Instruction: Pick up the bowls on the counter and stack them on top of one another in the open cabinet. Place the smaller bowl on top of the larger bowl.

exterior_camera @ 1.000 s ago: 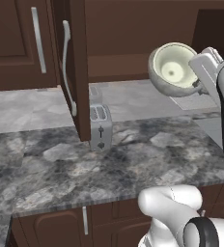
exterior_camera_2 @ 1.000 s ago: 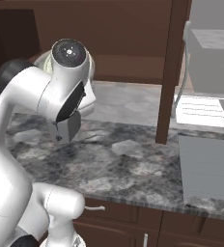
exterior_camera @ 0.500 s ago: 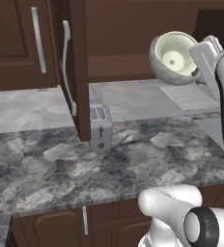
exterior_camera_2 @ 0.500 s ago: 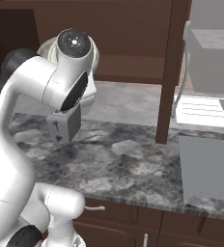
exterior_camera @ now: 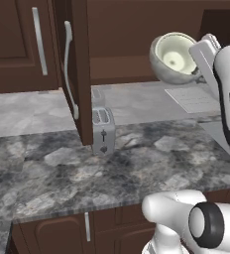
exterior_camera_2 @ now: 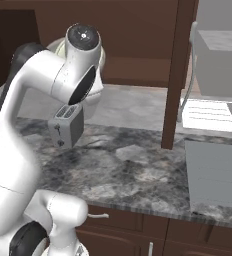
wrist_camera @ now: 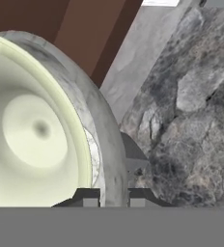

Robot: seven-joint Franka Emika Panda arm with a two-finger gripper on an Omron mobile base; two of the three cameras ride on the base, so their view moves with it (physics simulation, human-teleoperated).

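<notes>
The fingers (wrist_camera: 110,197) are pinched on the rim of the larger bowl (exterior_camera: 174,58), one tip inside and one outside the wall. The bowl hangs tilted on its side, high above the counter (exterior_camera: 137,168), level with the open cabinet (exterior_camera: 132,34), to the right of its door. It looks stiff, glazed and likely slippery and breakable; a rim pinch could let it swing, so a firm hold low on the wall seems wise.
</notes>
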